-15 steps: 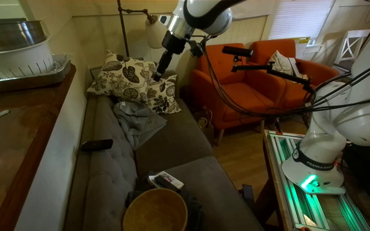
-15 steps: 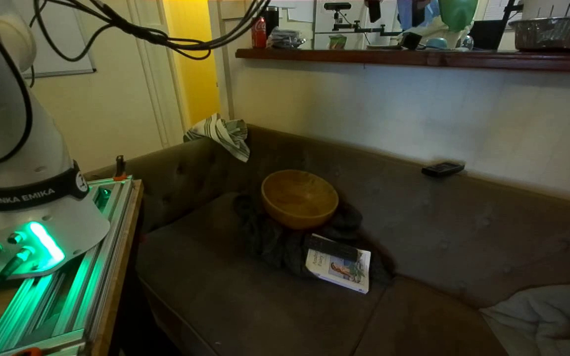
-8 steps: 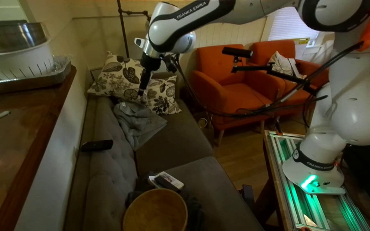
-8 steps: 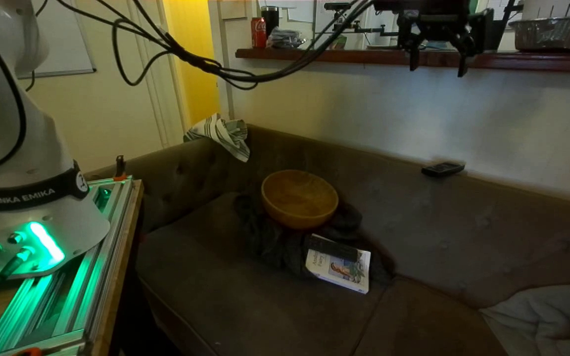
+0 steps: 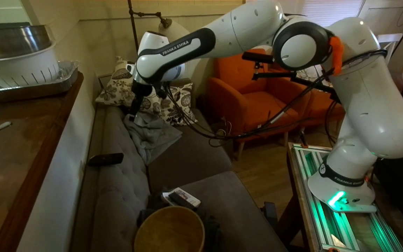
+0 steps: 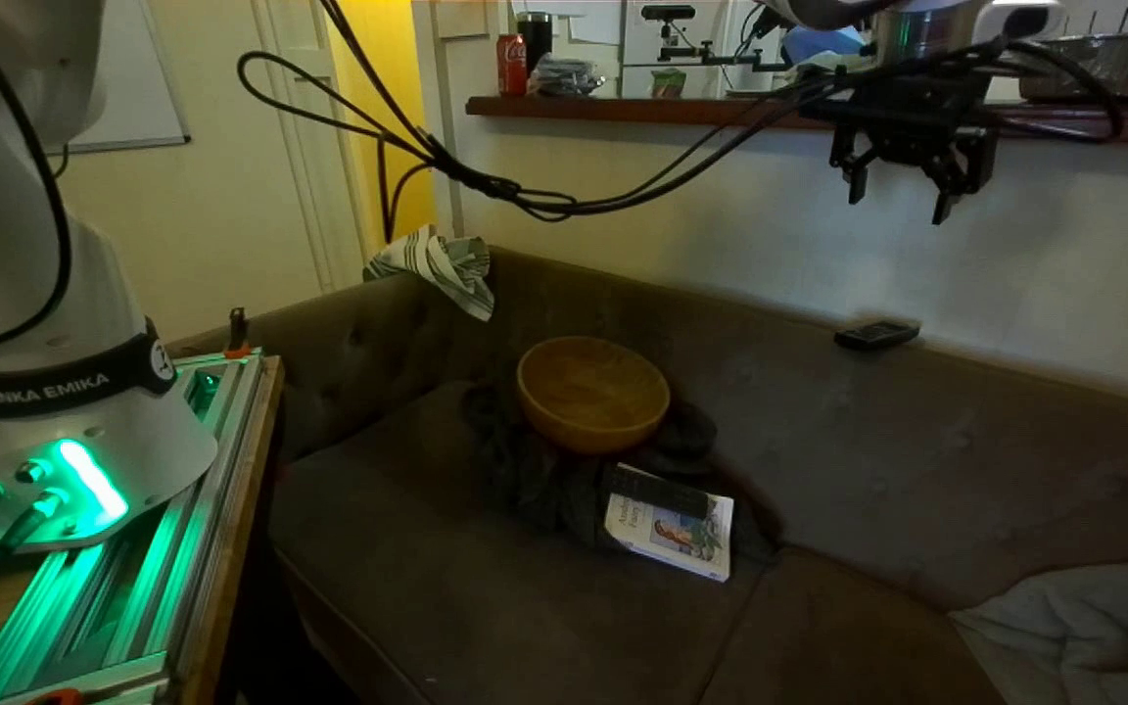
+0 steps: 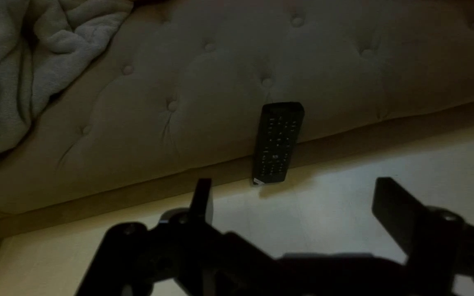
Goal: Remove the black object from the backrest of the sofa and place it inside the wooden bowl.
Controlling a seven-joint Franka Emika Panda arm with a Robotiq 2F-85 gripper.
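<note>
- A pale wall (image 6: 672, 206) stands behind the sofa (image 6: 642, 612), which is long and brown.
- The back (image 6: 779, 411) of the sofa is soft, with round buttons in rows.
- A dark cloth (image 6: 544, 490) lies crumpled on the seat (image 6: 427, 558).
- The wooden bowl (image 6: 593, 441) sits upright on that cloth.
- The pincer (image 6: 897, 211) is wide, with its two fingers (image 7: 200, 201) spread well apart, and it hangs in the air.
- The black remote (image 7: 278, 144) lies on top of the back, keys up. Its long side runs across the top: the end with a small white mark points to the wall, the other to the seat. In an exterior view it is below the pincer, well apart. In the wrist view it is ahead of the fingertips (image 7: 391, 201), between them sideways, closer to the one on the picture's left.
</note>
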